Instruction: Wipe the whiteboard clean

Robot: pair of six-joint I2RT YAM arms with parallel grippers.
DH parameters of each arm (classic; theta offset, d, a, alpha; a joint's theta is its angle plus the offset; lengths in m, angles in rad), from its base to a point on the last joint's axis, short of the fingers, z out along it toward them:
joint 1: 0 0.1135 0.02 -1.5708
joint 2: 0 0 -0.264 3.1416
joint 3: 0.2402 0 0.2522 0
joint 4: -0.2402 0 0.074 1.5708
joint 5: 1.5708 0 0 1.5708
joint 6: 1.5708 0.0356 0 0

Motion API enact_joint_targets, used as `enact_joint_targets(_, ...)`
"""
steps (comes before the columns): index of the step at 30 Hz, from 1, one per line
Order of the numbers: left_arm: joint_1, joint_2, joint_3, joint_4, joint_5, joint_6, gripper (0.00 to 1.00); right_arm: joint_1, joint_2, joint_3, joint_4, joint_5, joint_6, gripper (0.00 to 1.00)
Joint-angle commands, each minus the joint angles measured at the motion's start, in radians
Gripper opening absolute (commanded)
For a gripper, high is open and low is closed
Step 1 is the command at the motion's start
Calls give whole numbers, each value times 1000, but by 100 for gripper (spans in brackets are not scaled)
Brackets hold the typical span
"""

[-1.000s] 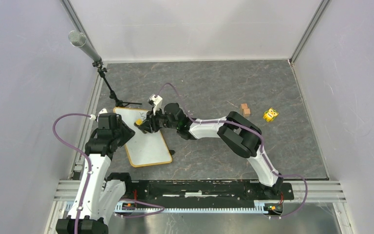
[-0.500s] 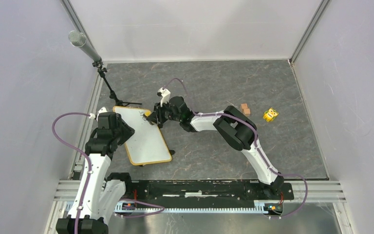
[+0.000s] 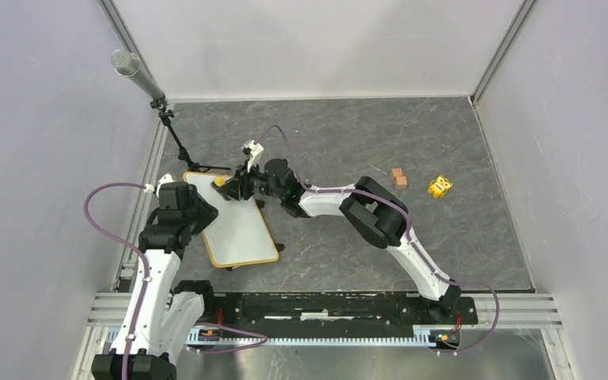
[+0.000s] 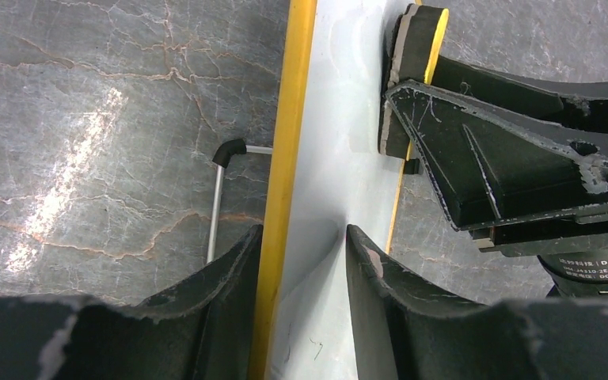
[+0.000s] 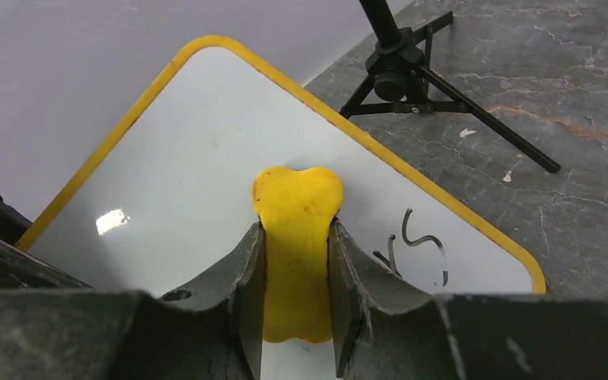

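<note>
Left wrist alone shows left gripper [image 4: 302,234] clamping whiteboard [image 4: 348,142].

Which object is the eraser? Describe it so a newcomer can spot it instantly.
Find the white rectangular whiteboard with the yellow frame on the left of the grey marbled tabletop. Near its far edge, the right arm's jaws pinch a yellow bone-shaped eraser pad against the white surface. Unlike the yellow patterned block lying loose far right, it is plain, held, and on the board.
</note>
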Motion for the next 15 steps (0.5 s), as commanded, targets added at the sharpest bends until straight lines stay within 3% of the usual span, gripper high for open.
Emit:
enact_joint_targets(1, -12, 17, -22, 20, 83, 11, 2, 25, 41, -59, 74, -60, 62, 25)
enact_joint_targets(5, -12, 15, -23, 23, 98, 8, 2, -36, 72, -128, 111, -52, 101, 25)
enact_joint_targets(11, -12, 16, -27, 30, 115, 12, 2, -79, 108, -72, -26, -33, 11, 25)
enact_joint_targets(15, -13, 26, -30, 41, 133, 17, 2, -70, 104, -47, -6, -55, 43, 25)
